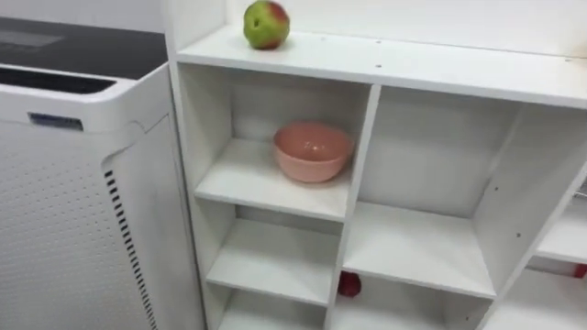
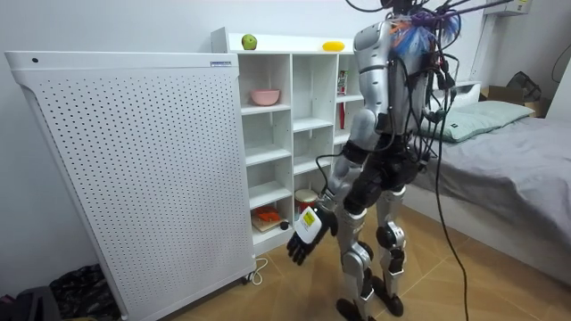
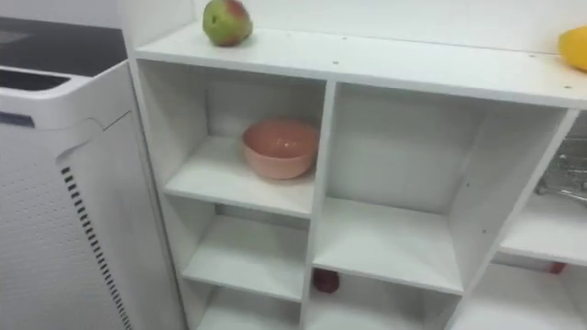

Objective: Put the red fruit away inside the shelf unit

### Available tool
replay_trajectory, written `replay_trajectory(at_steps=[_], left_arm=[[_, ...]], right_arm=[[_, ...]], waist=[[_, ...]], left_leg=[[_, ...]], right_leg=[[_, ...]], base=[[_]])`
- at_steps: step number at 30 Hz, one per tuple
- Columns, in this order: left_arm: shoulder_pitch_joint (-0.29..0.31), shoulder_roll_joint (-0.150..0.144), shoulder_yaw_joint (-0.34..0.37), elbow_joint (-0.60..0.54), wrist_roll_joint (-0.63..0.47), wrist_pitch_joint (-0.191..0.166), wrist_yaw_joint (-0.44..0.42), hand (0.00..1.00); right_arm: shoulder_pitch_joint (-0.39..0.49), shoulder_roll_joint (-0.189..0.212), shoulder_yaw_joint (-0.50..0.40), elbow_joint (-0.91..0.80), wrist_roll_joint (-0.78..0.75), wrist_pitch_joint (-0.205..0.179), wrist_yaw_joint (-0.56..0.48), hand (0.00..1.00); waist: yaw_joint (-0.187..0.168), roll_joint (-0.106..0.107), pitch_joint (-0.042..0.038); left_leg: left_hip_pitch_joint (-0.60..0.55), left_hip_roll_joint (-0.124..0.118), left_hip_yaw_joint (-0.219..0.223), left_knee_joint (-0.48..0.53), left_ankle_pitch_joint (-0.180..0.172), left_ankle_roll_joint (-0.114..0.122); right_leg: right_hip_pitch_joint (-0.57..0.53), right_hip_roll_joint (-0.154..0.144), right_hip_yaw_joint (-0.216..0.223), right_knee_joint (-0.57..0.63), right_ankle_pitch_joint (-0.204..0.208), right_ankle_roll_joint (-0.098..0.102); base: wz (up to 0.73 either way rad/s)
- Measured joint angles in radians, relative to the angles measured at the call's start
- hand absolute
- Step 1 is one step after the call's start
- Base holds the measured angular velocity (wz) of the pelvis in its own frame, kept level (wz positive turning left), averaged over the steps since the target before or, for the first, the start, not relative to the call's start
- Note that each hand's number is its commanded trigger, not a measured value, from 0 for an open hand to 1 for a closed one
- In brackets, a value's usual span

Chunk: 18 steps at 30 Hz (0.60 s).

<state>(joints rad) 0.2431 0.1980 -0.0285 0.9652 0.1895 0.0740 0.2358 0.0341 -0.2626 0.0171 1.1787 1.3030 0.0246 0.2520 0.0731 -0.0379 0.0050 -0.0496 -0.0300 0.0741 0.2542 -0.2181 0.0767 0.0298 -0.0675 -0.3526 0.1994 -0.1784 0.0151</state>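
The robot is standing on the floor facing the white closet (image 1: pixel 413 69), with a white perforated unit (image 2: pixel 134 169) just beside the closet on the room view's left. The left hand (image 2: pixel 308 230) is hanging low in front of the lower shelves. Its fingers (image 2: pixel 297 255) are hanging relaxed and spread, holding nothing.

The fruit is lying on the closet's top board. A green-red apple (image 1: pixel 266 25) is sitting near the left end. A yellow fruit (image 3: pixel 576 46) is lying well apart from it toward the right.

A pink bowl (image 1: pixel 312 151) is standing upright in the upper left compartment, toward the divider; what shows of its inside is bare. In the middle column, low down, a small red object (image 1: pixel 348 284) is sitting just beside the divider; what it is cannot be told.
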Motion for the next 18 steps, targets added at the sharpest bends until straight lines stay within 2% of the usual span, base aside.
replay_trajectory(at_steps=[4,9,14,15,18], left_arm=[[0.005,-0.028,0.033,0.001,0.002,0.000,0.004,0.00],[0.026,-0.040,0.066,0.002,0.021,0.001,0.024,0.00],[0.023,-0.049,0.121,0.071,0.023,0.009,0.030,0.00],[0.024,-0.056,0.142,0.076,0.038,0.013,0.030,0.00],[0.032,-0.059,0.160,0.076,0.063,0.035,0.028,0.00]], right_arm=[[0.024,0.038,0.003,0.011,-0.034,0.000,0.006,0.00],[0.073,0.077,0.000,0.034,-0.111,0.001,-0.019,0.00],[0.089,0.096,-0.002,0.123,-0.377,0.024,-0.033,0.00],[0.098,0.096,-0.003,0.133,-0.475,0.031,-0.044,0.00],[0.129,0.097,-0.003,0.138,-0.659,0.045,-0.088,0.00]], waist=[[-0.014,-0.001,0.0004],[-0.030,-0.007,-0.0046],[-0.057,-0.005,-0.0068],[-0.063,-0.004,-0.0071],[-0.064,-0.002,-0.0066]], left_leg=[[0.074,0.000,0.009,-0.044,-0.001,-0.002],[0.116,0.002,0.008,-0.052,-0.005,-0.008],[0.132,0.001,0.008,-0.050,-0.005,-0.007],[0.133,0.001,0.009,-0.049,-0.006,-0.007],[0.144,0.003,0.020,-0.050,-0.005,-0.007]], right_leg=[[0.055,0.010,0.026,-0.020,0.001,0.000],[0.096,0.016,0.030,-0.034,0.002,0.002],[0.112,0.018,0.081,-0.033,0.002,0.002],[0.112,0.019,0.096,-0.032,0.002,0.002],[0.113,0.021,0.115,-0.027,0.003,0.000]], base=[[-0.14],[-0.02],[-0.01],[-0.03],[-0.12]])
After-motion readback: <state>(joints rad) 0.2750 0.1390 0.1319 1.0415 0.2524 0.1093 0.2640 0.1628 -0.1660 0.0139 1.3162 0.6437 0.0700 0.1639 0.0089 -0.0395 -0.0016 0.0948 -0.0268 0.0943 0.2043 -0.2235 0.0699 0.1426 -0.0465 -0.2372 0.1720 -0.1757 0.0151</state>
